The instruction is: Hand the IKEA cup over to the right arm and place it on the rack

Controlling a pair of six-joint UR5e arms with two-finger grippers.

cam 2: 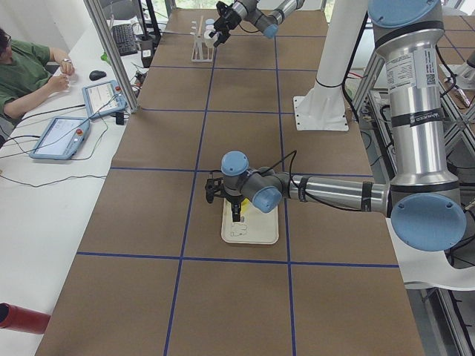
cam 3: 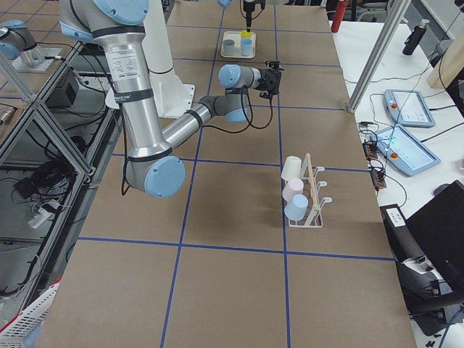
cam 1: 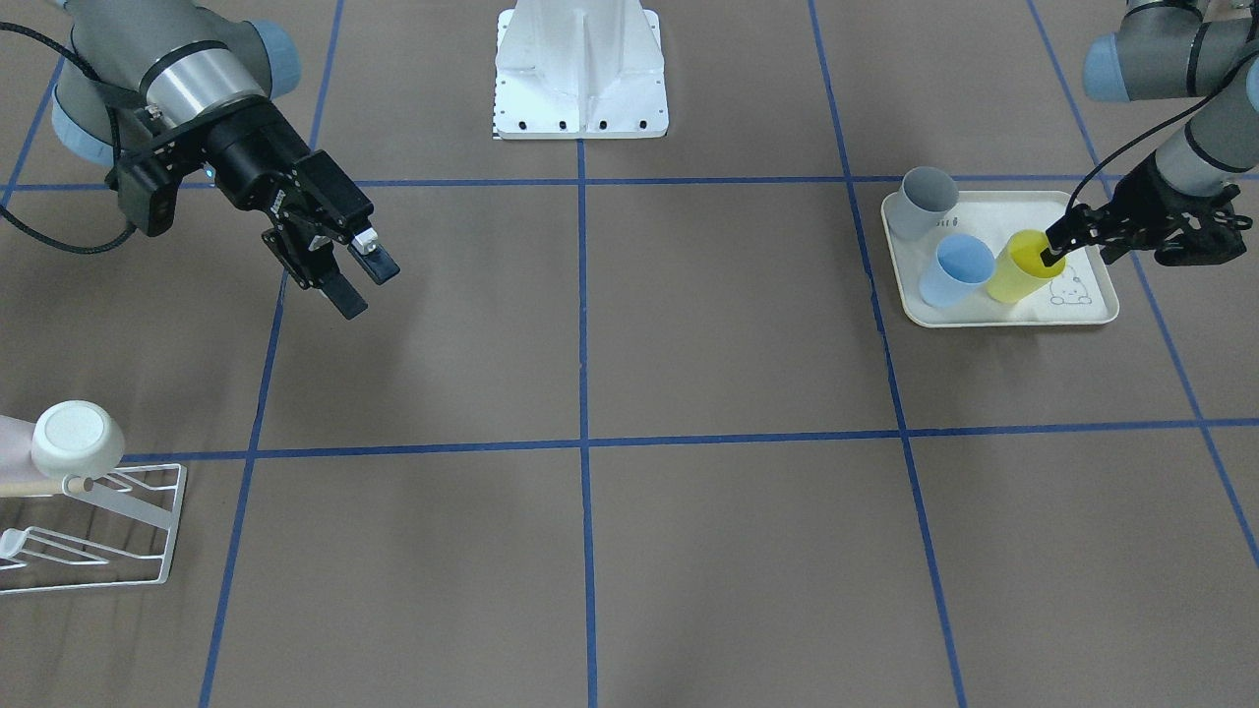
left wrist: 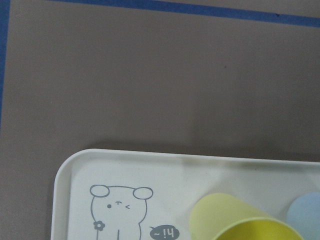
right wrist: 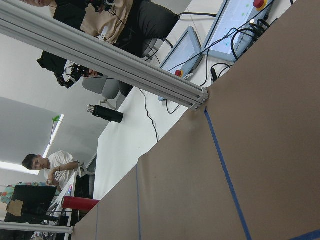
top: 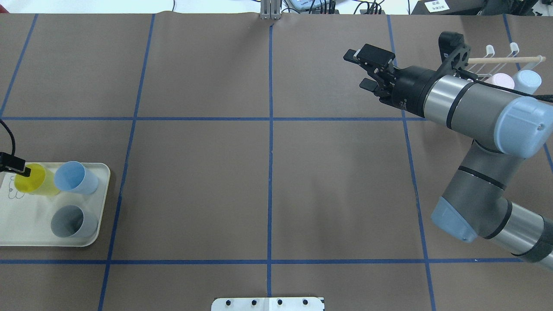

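Fingers of the left gripper seem clenched on the yellow plastic cup in the cream tray; this thin rim pinch could slip before the spread-fingered right gripper takes it.

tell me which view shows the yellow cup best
Exterior front-facing: the yellow cup shows nearly whole on the tray, with the left gripper at its rim. Overhead has it at the frame edge, left wrist only part, the side views tiny, right wrist nothing.

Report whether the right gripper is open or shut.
Open. The right gripper has its two fingers spread well apart with nothing held between them; the overhead view shows the same.
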